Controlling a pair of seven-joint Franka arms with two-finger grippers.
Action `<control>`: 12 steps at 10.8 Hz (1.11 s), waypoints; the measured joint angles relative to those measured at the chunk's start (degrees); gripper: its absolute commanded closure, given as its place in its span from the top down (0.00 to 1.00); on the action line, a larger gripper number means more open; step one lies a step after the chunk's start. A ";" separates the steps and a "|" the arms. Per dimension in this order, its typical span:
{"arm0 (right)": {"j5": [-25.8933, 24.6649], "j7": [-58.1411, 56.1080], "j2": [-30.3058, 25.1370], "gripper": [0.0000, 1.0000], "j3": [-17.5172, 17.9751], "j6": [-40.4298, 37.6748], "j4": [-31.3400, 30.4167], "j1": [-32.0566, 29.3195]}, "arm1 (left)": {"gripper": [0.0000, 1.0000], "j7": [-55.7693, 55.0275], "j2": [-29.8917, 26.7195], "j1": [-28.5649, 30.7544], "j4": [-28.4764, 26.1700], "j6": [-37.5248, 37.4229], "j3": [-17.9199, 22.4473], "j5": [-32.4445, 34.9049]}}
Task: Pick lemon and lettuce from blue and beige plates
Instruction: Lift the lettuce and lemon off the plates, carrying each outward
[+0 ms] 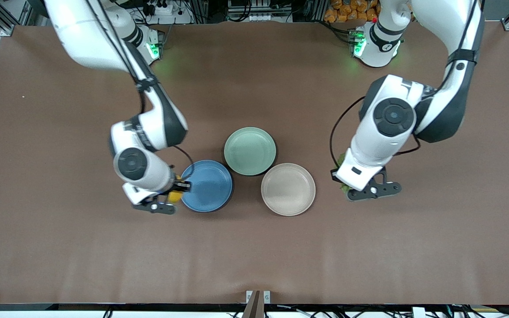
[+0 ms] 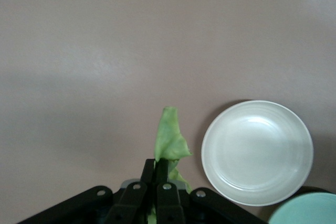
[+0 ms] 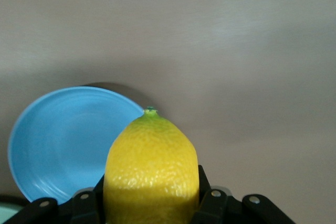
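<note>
Lemon (image 3: 151, 174) sits pinched between the fingers of the right end effector (image 1: 172, 191), its pointed green-tipped end facing away from the wrist. The right end effector hangs over the desk (image 1: 60, 247) just beside the blue plate (image 1: 208, 186), at that plate's edge toward the right arm's end. In the front view only a sliver of yellow shows under the wrist.

The lettuce (image 2: 169, 142) is held by the left end effector (image 1: 347, 191), whose fingers are pressed together on the leaf's lower part, so the pale green, wrinkled leaf sticks out past the fingertips. This end effector is over bare desk, near the beige plate (image 1: 288, 189) on the side toward the left arm's end and apart from it.

Both plates hold nothing. The blue one and the beige one lie side by side nearer to the front camera, and the mint plate (image 1: 250, 151) lies farther from it, between them and almost touching both.
</note>
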 measured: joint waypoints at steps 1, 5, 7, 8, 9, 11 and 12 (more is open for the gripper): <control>0.00 -2.75 -1.16 0.34 -0.04 -1.98 0.00 -1.79 | 0.00 2.33 0.00 1.23 -0.01 -0.68 0.01 0.00; -0.12 -12.82 -3.73 0.34 -0.27 -7.39 -0.06 -7.77 | 0.00 13.81 0.02 7.58 -0.33 -1.58 0.04 -0.62; -0.76 -16.18 -4.70 0.34 -0.33 -8.67 -0.18 -10.88 | 0.00 18.11 0.13 10.44 -0.78 -1.83 0.08 -0.73; -1.92 -17.00 -5.02 0.34 -0.32 -8.85 -0.33 -12.01 | 0.00 20.90 0.34 11.82 -0.99 -1.93 0.10 -0.73; -2.89 -17.34 -5.23 0.34 -0.31 -8.86 -0.66 -12.86 | 0.00 24.02 0.73 13.27 -1.31 -1.94 0.12 -0.73; -3.60 -18.95 -5.30 0.34 -0.31 -8.85 -1.04 -14.47 | 0.35 27.42 1.83 15.35 -1.56 -1.94 0.13 -0.73; -3.64 -20.67 -5.32 0.34 -0.34 -8.85 -1.12 -15.60 | 0.92 27.63 2.32 15.60 -1.56 -1.93 0.11 -0.73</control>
